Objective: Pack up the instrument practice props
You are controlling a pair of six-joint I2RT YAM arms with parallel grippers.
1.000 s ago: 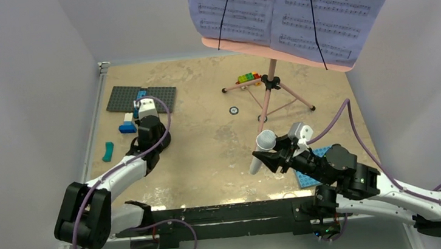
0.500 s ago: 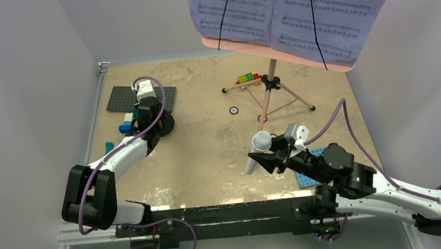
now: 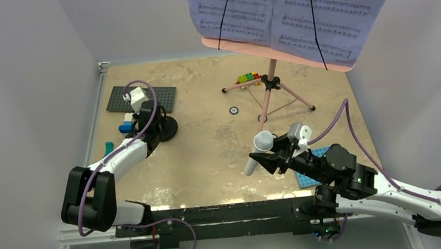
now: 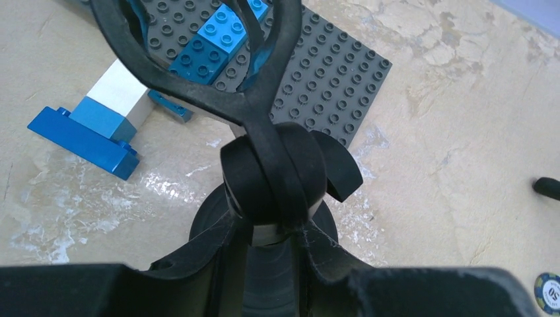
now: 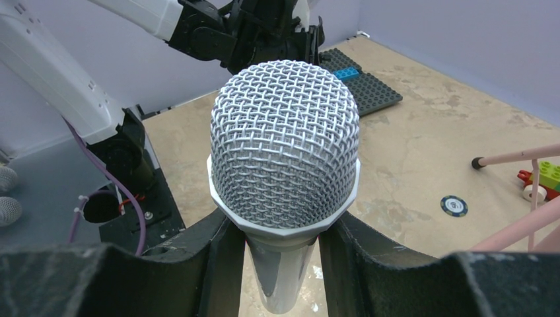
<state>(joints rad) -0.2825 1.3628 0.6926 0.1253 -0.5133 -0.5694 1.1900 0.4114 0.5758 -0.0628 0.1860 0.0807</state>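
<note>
Beside grey plate [image 4: 330,86] | left fingers [image 4: 191,261] pinched on mic stand [image 4: 271,172] stem | right fingers [image 5: 218,257] clamped around microphone [image 5: 285,145] body

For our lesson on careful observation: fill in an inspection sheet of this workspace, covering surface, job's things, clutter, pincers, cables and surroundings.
Surface: tan mottled table.
Job's things: pink music stand upright, sheet-music pages on its desk; microphone and mic stand both held.
Clutter: grey studded plate, blue bricks, teal piece, coloured bricks, round token, blue plate under the right arm.
Pincers: left pincer shut on the mic stand; right pincer shut on the microphone.
Cables: purple cables loop along both arms.
Surroundings: pale walls on three sides.
</note>
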